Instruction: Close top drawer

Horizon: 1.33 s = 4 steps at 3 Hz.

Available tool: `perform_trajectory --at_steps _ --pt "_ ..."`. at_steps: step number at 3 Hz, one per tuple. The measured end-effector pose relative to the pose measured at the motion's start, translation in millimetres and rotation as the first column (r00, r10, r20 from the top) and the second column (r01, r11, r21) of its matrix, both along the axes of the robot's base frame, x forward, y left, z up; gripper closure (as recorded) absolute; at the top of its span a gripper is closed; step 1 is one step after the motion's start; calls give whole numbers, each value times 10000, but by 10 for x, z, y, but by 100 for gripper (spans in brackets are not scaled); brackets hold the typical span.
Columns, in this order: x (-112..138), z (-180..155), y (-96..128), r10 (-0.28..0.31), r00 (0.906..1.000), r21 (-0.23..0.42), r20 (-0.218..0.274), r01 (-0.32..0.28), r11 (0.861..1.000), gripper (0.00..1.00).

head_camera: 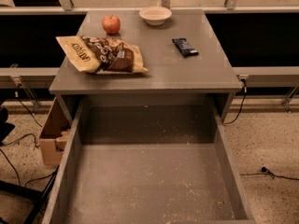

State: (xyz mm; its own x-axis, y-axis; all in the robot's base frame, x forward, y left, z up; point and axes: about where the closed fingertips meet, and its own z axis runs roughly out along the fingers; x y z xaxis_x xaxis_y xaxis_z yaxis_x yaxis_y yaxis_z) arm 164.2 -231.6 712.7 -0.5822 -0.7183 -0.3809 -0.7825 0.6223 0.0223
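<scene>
The top drawer [149, 185] is pulled far out of the grey cabinet toward the camera. Its grey floor is speckled with pale crumbs and holds nothing else. Its side walls [229, 171] run to the bottom edge of the view; its front panel and handle are out of view below. The gripper is not in view.
On the grey cabinet top [187, 73] lie a snack bag [100, 54], a red apple [111, 24], a pale bowl [155, 15] and a dark snack bar [185, 46]. A cardboard box [53, 134] stands on the floor at the left. Cables [266, 171] lie on the speckled floor at the right.
</scene>
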Motion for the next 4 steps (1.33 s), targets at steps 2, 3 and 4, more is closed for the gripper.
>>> perform_trajectory --at_steps 2,3,4 --pt "-88 -250 128 180 9989 435 -428 -161 9989 100" --pt "-273 -826 446 401 9928 1264 -1125 -257 9916 100" --pt "-321 -1247 754 855 9855 1835 -1466 -578 9813 100"
